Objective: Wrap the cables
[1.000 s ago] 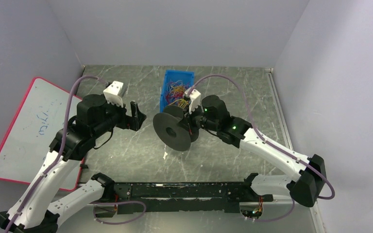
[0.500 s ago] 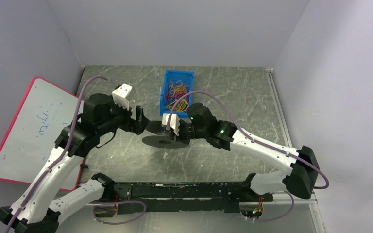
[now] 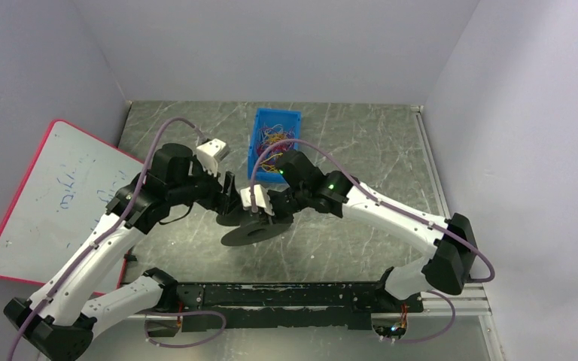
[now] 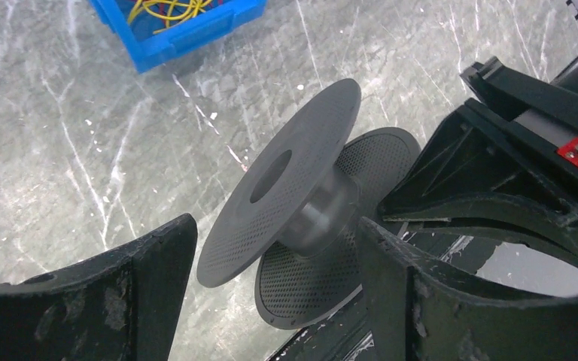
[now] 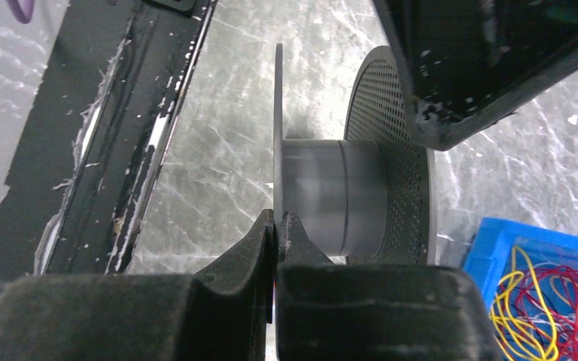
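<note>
The cables (image 3: 273,139) lie as a yellow, red and purple tangle in a blue bin (image 3: 294,115), also seen as cables (image 4: 167,7) and cables (image 5: 551,292) in the wrist views. My right gripper (image 3: 268,206) is shut on the thin edge of one flange of a black perforated spool (image 3: 250,231), held over the table's middle. In the right wrist view the right gripper (image 5: 278,219) pinches that flange beside the grey hub of the spool (image 5: 330,197). My left gripper (image 3: 228,197) is open; its left gripper (image 4: 275,235) fingers stand either side of the spool (image 4: 293,177), not gripping it.
A red-framed whiteboard (image 3: 51,197) leans at the left wall. A black rail (image 3: 286,295) runs along the near edge between the arm bases. The blue bin (image 4: 196,31) sits at the back centre, just behind the right arm.
The right arm has carried the spool left and down, turning its flanges more edge-on to the top view. The left gripper has moved right until its fingers flank the spool.
</note>
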`<state>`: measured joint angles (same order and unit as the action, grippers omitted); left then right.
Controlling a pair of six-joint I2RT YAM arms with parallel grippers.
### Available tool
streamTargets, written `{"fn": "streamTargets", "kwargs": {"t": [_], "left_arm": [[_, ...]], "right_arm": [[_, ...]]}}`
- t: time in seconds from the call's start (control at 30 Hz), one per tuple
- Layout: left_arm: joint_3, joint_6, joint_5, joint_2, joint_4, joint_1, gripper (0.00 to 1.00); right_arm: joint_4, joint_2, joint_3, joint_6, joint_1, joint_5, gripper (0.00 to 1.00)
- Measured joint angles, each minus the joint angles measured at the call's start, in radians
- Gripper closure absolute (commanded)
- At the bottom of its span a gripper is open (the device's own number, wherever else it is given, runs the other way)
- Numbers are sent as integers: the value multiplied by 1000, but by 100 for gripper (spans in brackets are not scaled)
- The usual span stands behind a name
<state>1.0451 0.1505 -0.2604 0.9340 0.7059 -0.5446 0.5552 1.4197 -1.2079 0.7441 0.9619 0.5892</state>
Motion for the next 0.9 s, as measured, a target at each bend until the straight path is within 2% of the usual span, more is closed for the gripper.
{"fn": "streamTargets", "kwargs": {"t": [0.33,0.9], "left_arm": [[-18,-5,4,85,-6,-58,32],[-31,-6,18,197,-13,-105,56]], "right_arm": [[130,35,-53,56,-66,113,100],[127,36,-54,65,-68,142,100]]}}
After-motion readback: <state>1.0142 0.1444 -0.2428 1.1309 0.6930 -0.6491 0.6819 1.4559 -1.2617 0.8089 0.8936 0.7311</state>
